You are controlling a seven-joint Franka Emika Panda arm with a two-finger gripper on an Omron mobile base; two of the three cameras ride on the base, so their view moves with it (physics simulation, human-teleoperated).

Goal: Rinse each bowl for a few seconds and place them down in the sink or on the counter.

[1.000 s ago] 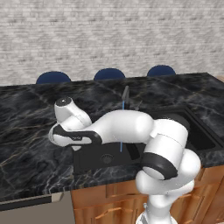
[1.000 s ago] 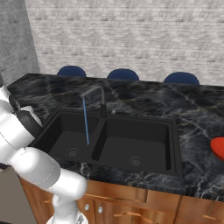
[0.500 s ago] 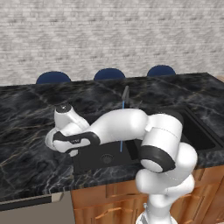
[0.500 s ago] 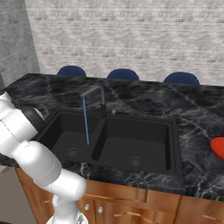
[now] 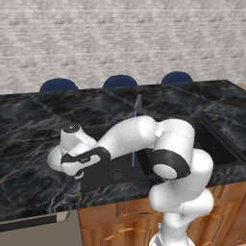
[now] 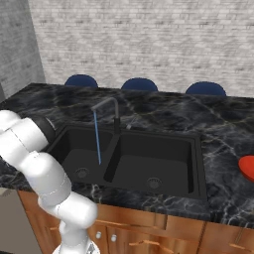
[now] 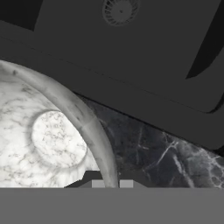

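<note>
bowl (image 7: 52, 140) rim pinched in gripper (image 7: 110, 183)

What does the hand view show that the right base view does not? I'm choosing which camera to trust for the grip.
Hand view: the bowl with its speckled inside, its rim pinched by the shut gripper over the counter beside the sink.
Right base view: the faucet running water into the left basin, three blue chair backs behind the counter, a red thing at the right edge.
Both: the black sink, a drain, the marble counter.

Glossy veined marble counter (image 5: 29, 125), matte black sink (image 6: 163, 166), marbled bowl (image 7: 48, 144).
</note>
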